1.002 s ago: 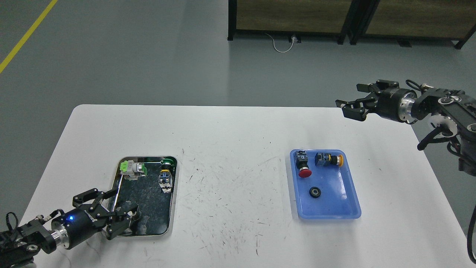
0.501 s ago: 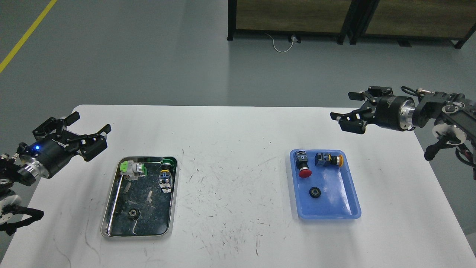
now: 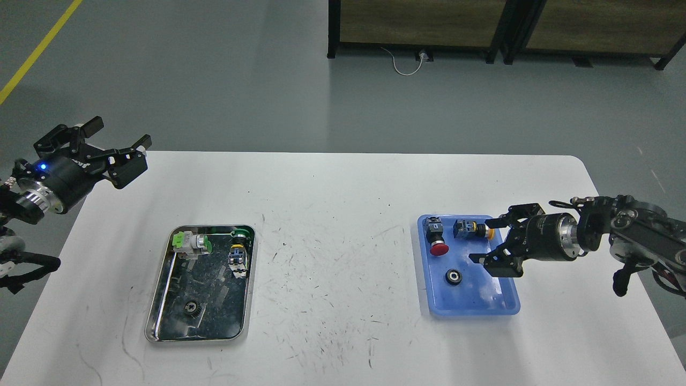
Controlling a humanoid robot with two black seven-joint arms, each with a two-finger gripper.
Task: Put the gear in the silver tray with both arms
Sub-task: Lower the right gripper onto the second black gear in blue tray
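Note:
The silver tray (image 3: 161,300) lies on the left half of the white table. In it sit a small black gear (image 3: 192,307) near the front, a green-and-white switch (image 3: 190,243) and a green-capped button (image 3: 239,249) at the back. A second black gear (image 3: 454,277) lies in the blue tray (image 3: 501,300) on the right. My right gripper (image 3: 496,241) is open and hovers over the blue tray, just right of that gear. My left gripper (image 3: 115,145) is open and empty, raised beyond the table's far left corner.
The blue tray also holds a red mushroom button (image 3: 437,239) and a yellow-tipped button (image 3: 471,229) at its back. Dark shelving (image 3: 498,27) stands on the floor beyond the table. A yellow line (image 3: 37,51) marks the floor at left.
My left gripper rose away from the silver tray to the far left. My right gripper dropped from above the table's far right edge down over the blue tray.

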